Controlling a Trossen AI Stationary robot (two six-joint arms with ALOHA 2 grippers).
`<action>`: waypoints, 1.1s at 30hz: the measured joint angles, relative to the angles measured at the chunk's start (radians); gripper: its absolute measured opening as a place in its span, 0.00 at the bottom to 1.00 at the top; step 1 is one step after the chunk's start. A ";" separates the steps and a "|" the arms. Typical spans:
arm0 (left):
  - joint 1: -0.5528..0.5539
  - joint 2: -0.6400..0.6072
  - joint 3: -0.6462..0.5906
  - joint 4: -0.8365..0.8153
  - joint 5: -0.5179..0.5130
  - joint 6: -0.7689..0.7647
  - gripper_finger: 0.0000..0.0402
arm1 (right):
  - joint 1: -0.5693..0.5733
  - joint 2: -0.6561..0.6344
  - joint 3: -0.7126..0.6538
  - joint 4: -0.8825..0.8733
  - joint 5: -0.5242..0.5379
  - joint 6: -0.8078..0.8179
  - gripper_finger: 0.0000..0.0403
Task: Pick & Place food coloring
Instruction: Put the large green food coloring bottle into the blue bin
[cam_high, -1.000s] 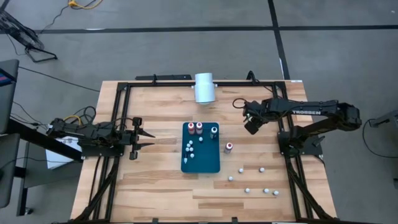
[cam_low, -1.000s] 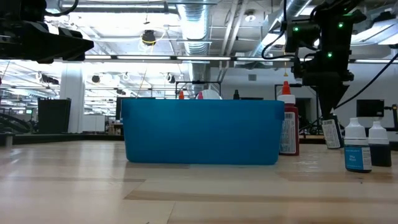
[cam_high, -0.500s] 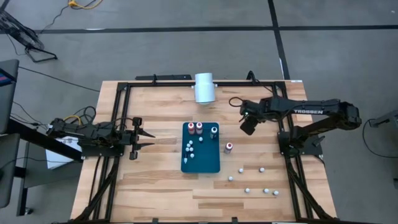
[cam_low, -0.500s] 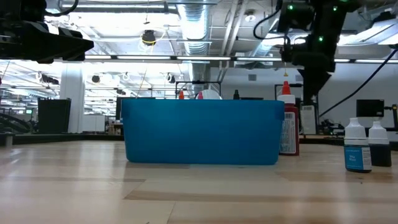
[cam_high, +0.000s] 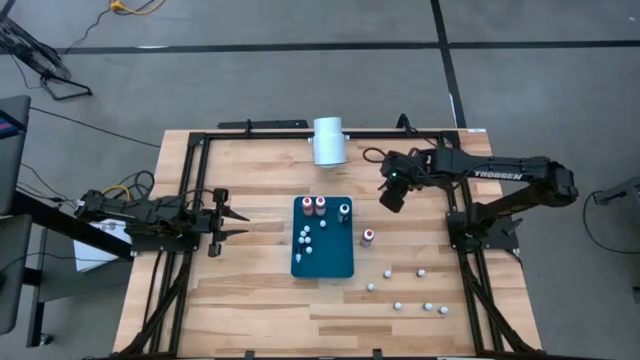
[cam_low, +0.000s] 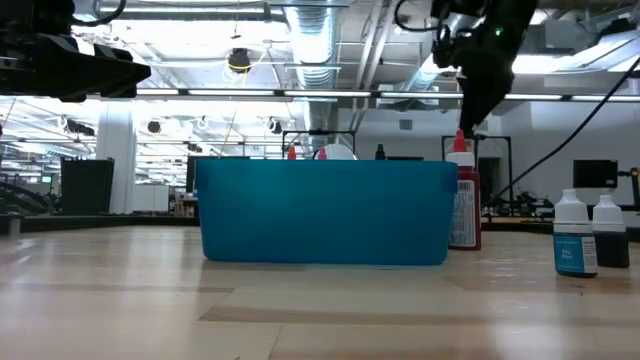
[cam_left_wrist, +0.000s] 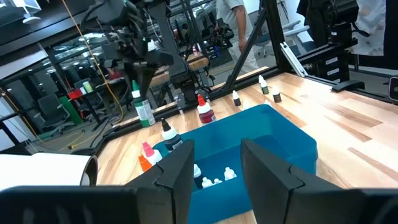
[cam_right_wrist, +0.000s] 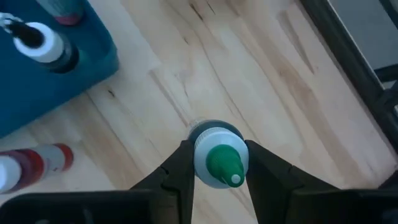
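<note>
My right gripper (cam_high: 392, 192) hovers right of the blue bin (cam_high: 322, 255), shut on a green-capped food coloring bottle (cam_right_wrist: 217, 163), which also shows in the left wrist view (cam_left_wrist: 142, 109). Two reddish bottles (cam_high: 313, 206), a dark one (cam_high: 344, 210) and several tiny whitish ones (cam_high: 305, 238) stand in the bin. A red bottle (cam_high: 368, 237) stands on its base on the table beside the bin. My left gripper (cam_high: 225, 222) waits open and level at the table's left, pointing at the bin. My right gripper pinches the bottle's white collar (cam_right_wrist: 202, 163), just under the green cap, between its two fingers (cam_right_wrist: 180, 171). The fingers come from above, slanting down. The bottle hangs below them, roughly upright, its body (cam_left_wrist: 144, 113) clear of the table.
A large white cylinder (cam_high: 328, 140) lies at the table's far edge. Several tiny whitish bottles (cam_high: 410, 290) are scattered on the wood at the near right. A black frame (cam_high: 190, 200) borders the table.
My right gripper has risen and moved toward the table's left and far edge, nearer the bin, rolling a little. It stays shut on the green-capped bottle, which has gone up with it.
</note>
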 joint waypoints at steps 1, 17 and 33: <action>0.000 0.000 0.000 0.000 0.000 0.001 0.31 | 0.000 0.001 0.014 -0.011 0.000 -0.015 0.26; 0.000 0.000 0.000 0.000 0.000 0.001 0.31 | 0.067 0.258 0.354 -0.073 0.000 -0.202 0.27; 0.000 0.000 0.000 0.000 0.000 0.001 0.31 | 0.208 0.442 0.650 -0.170 0.004 -0.225 0.27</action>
